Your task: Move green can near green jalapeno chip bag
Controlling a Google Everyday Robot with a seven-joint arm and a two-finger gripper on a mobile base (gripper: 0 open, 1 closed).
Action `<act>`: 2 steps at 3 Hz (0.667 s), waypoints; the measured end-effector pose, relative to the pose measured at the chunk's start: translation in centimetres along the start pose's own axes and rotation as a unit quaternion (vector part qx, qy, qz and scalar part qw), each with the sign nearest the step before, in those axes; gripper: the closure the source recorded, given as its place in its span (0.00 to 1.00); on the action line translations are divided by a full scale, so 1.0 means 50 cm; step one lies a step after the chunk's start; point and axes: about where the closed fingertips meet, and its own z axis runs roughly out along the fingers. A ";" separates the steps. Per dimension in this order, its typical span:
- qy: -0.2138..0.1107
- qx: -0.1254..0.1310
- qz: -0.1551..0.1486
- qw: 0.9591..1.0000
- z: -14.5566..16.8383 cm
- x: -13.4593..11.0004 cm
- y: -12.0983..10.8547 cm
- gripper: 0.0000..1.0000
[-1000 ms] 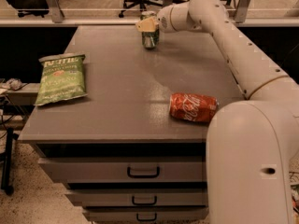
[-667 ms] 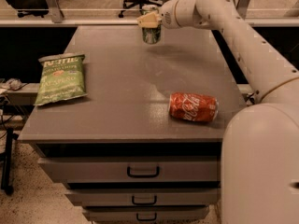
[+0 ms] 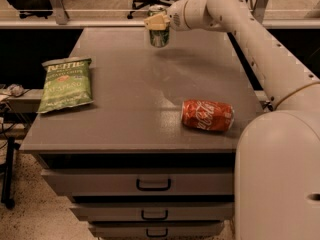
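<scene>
Rearward, tool [image 3: 158,23] clamps green can [image 3: 159,38]; Kettle bag [image 3: 65,84] lies well apart.

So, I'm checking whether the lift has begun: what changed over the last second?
The gripper, shut on the green can at the far end of the table, has raised it slightly. The green jalapeno chip bag at the left and the red Coca-Cola can lying on its side stayed put.
</scene>
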 end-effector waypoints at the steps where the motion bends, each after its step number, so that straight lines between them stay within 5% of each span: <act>1: 0.002 -0.015 -0.007 1.000 0.015 0.001 0.020 1.00; 2: 0.008 -0.054 -0.026 0.998 0.044 0.002 0.093 1.00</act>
